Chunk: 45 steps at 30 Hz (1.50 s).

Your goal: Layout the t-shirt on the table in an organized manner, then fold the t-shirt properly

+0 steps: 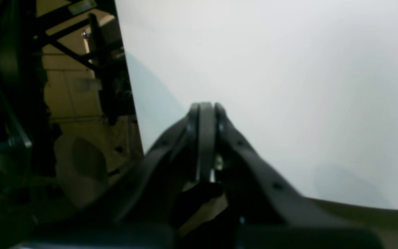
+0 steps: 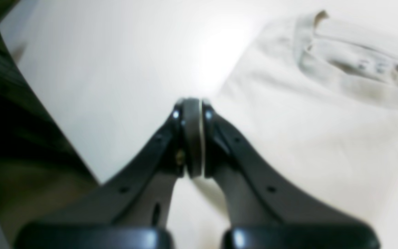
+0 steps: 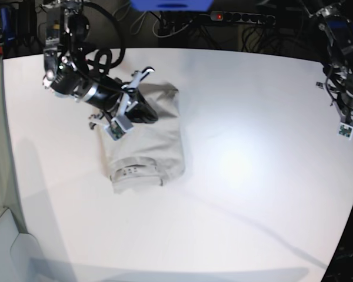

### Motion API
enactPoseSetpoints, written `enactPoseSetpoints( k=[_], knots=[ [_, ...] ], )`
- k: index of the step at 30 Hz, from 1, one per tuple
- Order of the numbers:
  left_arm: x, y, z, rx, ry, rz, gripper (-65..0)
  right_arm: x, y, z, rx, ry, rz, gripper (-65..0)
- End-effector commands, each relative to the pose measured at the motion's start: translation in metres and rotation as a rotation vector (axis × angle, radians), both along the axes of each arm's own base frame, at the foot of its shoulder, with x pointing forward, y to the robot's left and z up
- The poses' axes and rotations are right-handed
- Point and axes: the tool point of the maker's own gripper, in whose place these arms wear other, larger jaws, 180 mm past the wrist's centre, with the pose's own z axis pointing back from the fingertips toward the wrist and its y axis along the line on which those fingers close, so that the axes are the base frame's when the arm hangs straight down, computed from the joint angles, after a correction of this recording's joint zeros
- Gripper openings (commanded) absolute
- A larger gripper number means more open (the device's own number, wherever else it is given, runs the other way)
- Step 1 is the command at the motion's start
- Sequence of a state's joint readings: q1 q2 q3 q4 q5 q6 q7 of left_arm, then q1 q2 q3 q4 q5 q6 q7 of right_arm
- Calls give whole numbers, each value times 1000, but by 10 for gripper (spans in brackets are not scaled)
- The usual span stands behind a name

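On the white table (image 3: pixel 235 176), the t-shirt (image 3: pixel 147 147) is seen folded compactly at ten o'clock, the right gripper (image 2: pixel 192 138) closed empty above it, while the left gripper (image 1: pixel 205 138) is parked closed at two o'clock, seemingly kept clear.

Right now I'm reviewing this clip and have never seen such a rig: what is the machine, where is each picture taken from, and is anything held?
It is a robot with two arms over a white table. The base view looks down on everything. The other two pictures come from cameras on the wrists, each looking along its own gripper. The right gripper, on the base view's left, is shut and empty, above the t-shirt, which lies folded into a compact rectangle with its collar showing. The left gripper is shut too, over bare table near the edge. Nothing is held.
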<state>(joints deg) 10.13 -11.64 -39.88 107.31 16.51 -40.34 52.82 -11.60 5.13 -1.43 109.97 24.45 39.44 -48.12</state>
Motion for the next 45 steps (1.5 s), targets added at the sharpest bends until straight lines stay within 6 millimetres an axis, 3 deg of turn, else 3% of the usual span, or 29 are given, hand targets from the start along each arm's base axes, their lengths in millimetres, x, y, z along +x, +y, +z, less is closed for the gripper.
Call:
enactPoseSetpoints(
  k=[1, 4, 7, 9, 13, 19, 23, 28, 32, 37, 43, 45],
  knots=[
    [2, 7, 16, 36, -40, 12, -649, 2, -6, 10, 9, -33, -13, -650],
    [-5, 1, 17, 17, -61, 44, -649, -2, -43, 1, -19, -7, -123, -650],
    [-25, -2, 2, 4, -8, 51, -649, -12, -85, -8, -63, 28, -241, -650],
    [-36, -9, -9, -6, 36, 31, -649, -24, -121, -16, -122, 55, -312, -650],
    [-64, -20, -29, -24, 124, 14, -649, -56, -173, -27, -212, 122, -420, -650],
    [-97, -51, -57, -98, 210, -7, -649, -107, -219, -34, -272, 178, -531, -650],
    [-112, -90, -80, -158, 295, -105, -649, -134, -234, -48, -325, 234, -572, -650],
    [-136, -129, -120, -253, 427, -181, -649, -170, -242, -94, -376, 361, -623, -650],
    [-159, -150, -155, -340, 509, -203, -649, -188, -234, -120, -312, 403, -668, -650],
    [-185, -189, -198, -511, 530, -258, -649, -212, -227, -151, -260, 508, -696, -650],
    [-232, -223, -234, -663, 606, -264, -649, -232, -218, -189, -152, 580, -771, -650],
    [-235, -229, -241, -696, 604, -261, -649, -239, -212, -203, -105, 599, -805, -650]
  ],
)
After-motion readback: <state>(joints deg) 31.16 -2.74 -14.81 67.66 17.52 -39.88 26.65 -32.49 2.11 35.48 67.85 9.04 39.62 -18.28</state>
